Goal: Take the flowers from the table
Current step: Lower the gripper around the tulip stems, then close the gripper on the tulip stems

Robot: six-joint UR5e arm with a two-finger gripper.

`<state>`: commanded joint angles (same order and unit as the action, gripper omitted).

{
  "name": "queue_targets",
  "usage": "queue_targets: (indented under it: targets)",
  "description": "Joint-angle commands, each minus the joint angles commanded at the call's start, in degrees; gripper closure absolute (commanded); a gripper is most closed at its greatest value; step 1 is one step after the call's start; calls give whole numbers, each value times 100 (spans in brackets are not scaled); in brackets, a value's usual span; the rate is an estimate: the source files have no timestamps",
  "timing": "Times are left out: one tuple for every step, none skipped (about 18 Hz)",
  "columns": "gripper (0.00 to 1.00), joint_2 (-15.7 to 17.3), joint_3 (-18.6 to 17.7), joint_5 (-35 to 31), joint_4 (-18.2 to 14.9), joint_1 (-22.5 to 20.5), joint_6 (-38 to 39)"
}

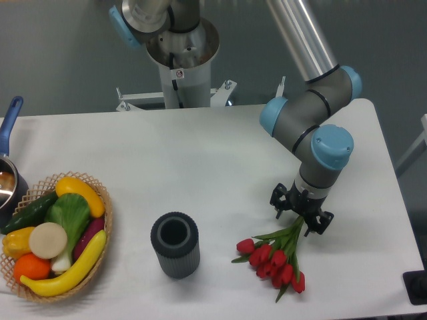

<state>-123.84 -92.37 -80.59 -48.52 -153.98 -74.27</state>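
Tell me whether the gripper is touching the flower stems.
Cannot tell. In the camera view the gripper sits right over the stem ends of the flowers, its fingers either side, but the wrist hides any contact or gap.

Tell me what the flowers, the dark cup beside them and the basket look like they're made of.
Flowers: likely artificial, plastic or fabric; the red heads look uniform and smooth, though real can't be ruled out.
Dark cup: matte grey with fine vertical ribbing, possibly rubber or plastic.
Basket: woven wicker or rattan, tan with an open lattice rim.
The gripper sits over the stem ends.
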Motion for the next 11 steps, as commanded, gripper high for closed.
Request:
queue_targets:
  targets:
    - [40, 9, 9, 0, -9, 0, 9]
    - [42, 17, 9, 0, 0, 0, 0]
    - [46, 35, 9, 0, -9, -9, 9]
    - [52, 53, 9, 9, -9, -9, 9]
    - [58, 70, 0, 9, -26, -26, 18]
    - [63, 79, -9, 9, -26, -26, 61]
    - [65, 79, -9, 9, -26, -18, 123]
    - [66, 79, -17, 9, -26, -26, 167]
    - [68, 79, -17, 17, -26, -26, 176]
    - [68, 79, -9, 17, -26, -26, 176]
    - [70, 79, -17, 17, -26, -18, 176]
